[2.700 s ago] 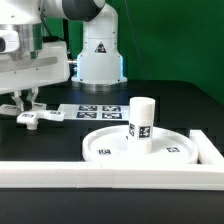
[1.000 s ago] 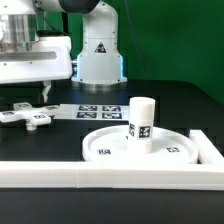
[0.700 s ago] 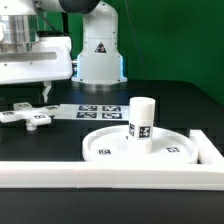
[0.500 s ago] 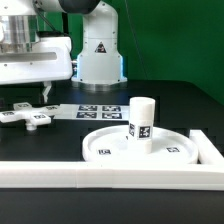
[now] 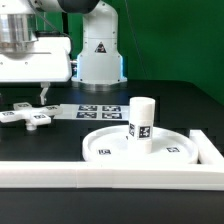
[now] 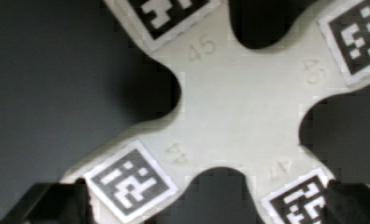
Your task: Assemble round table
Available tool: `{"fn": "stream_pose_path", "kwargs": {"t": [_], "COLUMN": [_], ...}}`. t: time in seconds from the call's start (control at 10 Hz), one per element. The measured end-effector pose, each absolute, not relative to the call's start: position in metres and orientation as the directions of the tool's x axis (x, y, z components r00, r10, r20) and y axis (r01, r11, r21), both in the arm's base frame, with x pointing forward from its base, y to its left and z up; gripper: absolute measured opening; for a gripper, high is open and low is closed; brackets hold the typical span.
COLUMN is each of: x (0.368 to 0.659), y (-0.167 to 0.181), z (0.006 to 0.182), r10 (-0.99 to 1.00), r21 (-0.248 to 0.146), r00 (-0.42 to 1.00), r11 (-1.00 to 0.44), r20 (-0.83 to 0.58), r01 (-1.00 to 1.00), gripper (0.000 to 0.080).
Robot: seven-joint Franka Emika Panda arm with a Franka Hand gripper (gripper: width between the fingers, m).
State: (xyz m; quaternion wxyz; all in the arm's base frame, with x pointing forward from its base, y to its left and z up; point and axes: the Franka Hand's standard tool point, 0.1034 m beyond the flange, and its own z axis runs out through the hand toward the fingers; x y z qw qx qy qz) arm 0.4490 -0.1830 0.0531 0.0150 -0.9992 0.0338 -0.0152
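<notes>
Presently the gripper [image 6: 196,205] hangs directly above the cross-shaped piece [image 5: 24,116], which stands on its short stem on the table [image 5: 185,100] at the exterior view's left, its fingers spread and empty, presumably lined up for a pick, while the post [image 5: 141,122] stands upright on the disc [image 5: 178,150].

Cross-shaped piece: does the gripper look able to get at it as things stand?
Probably yes: the open gripper hangs above the cross-shaped piece, nothing lies between them, and the post stands well off toward the exterior view's right.
</notes>
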Motion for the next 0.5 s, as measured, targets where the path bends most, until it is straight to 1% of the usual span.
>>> {"fn": "stream_pose_path", "kwargs": {"t": [0.3,0.4,0.5], "x": [0.4485,0.4485,0.4485], "y": [-0.1838,-0.1837,-0.1827], "z": [0.0527,0.0527,0.0525], "r10": [-0.06,-0.091,-0.187], "r21": [-0.031,-0.033,-0.038], "r00": [0.998,0.995,0.982], "r11": [-0.998,-0.995,-0.982], "r20": [0.029,0.029,0.026], "r01": [-0.059,-0.09,-0.186], "gripper": [0.0649,0.0649,0.0649]}}
